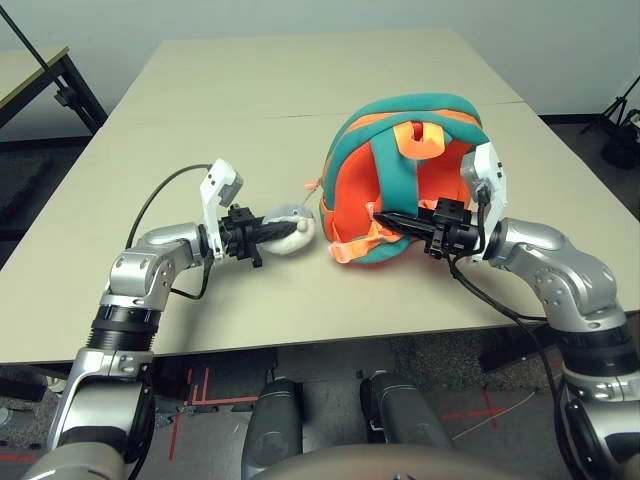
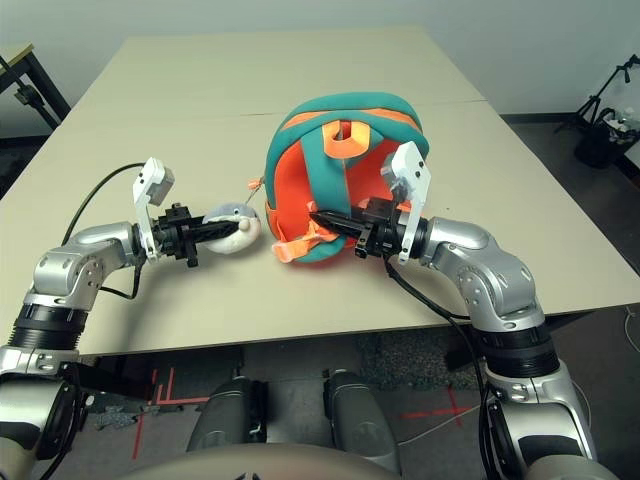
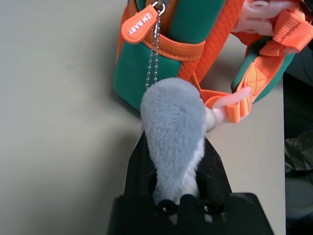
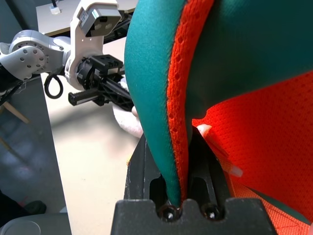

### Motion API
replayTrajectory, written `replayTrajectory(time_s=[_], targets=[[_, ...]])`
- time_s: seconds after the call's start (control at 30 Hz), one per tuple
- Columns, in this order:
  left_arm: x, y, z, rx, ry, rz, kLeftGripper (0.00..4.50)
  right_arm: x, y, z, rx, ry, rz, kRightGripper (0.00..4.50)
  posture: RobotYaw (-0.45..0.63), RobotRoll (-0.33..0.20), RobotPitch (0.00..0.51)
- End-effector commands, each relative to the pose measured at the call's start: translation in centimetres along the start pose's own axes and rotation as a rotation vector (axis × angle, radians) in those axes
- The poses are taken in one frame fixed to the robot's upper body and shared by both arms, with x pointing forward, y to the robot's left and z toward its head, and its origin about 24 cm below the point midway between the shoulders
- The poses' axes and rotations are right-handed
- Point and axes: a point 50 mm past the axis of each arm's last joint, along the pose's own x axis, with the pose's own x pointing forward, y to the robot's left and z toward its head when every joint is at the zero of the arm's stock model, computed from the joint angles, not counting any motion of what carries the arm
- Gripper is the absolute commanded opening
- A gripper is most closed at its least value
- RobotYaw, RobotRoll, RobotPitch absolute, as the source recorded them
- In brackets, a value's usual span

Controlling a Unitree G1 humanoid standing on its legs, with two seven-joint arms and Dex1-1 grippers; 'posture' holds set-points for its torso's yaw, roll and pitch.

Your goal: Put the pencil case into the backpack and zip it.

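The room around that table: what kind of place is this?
Probably a lab or studio workroom. Plain beige tables pushed together, tape marks on the carpet and a black equipment stand in the corner all suggest it.

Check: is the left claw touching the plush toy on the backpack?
Touching. In the left wrist view the left claw has its two black fingers pressed against both sides of the grey plush toy, which hangs by a chain from the backpack.
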Motion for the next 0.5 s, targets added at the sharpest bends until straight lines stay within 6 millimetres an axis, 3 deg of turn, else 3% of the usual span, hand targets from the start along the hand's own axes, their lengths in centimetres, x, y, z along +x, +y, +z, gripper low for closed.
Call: replayTrajectory(time_s=[0.03, 0.23, 0.3, 0.5], targets=[[-0.6, 0.4, -1.9, -0.038, 0.095, 0.038, 0.31, 0.6, 0.5, -0.2, 0.010, 0.005, 0.044, 0.22, -0.08, 0.000, 0.061], [-1.2, 0.7, -1.8, -0.031, 0.088, 0.068, 0.31, 0.7, 0.4, -0.2, 0.009, 0.007, 0.044, 0.22, -0.07, 0.000, 0.059], [-1.4, 0.8, -1.3, -0.039, 0.054, 0.079, 1.06, 0.5, 0.5, -0.4, 0.012, 0.026, 0.053, 0.22, -0.07, 0.000, 0.059], [-3.4, 0.5, -0.8, -0.047, 0.073, 0.096, 3.34, -1.7, 0.5, -0.5, 0.034, 0.151, 0.106, 2.41, -0.07, 0.000, 0.063]])
